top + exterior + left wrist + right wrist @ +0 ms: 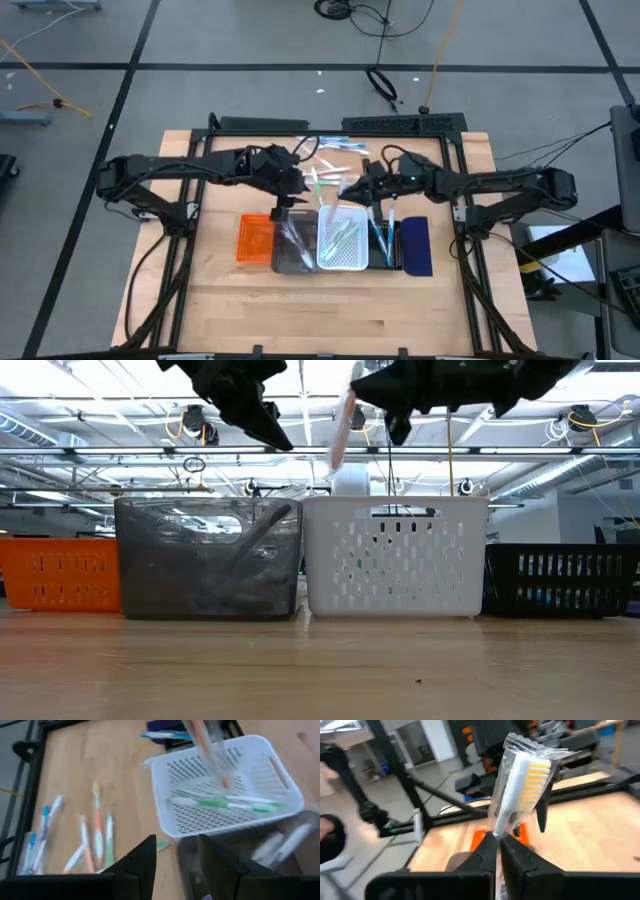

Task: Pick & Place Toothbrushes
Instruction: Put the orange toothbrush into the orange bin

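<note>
White bristles with a yellow band are showing on the wrapped toothbrush (520, 790) that our right gripper (498, 842) is clenching below its head, the brush standing up and slightly tilted out of the closed fingertips. We are holding it above the table, over the far edge of the white tray (342, 240); in the low view it is hanging as a pale stick (340, 428) above that tray's (395, 555) left rim, clear of it. Our left gripper (175, 855) is hovering with its fingers parted and nothing between them, above the far corner of the white tray (160, 775) and the grey tray (292, 245) beside it. We are seeing several green and white toothbrushes (225, 802) lying flat across the white tray's perforated floor. More loose toothbrushes (95, 832), blue, orange and green among them, are lying scattered on the bare wood (250, 310) behind the row of trays. The orange tray (255, 238) is sitting at the left end of the row, touching the grey one, and the black tray (385, 245) and navy tray (417, 245) are following on the right. A few brushes (381, 238) are lying in the black tray.
</note>
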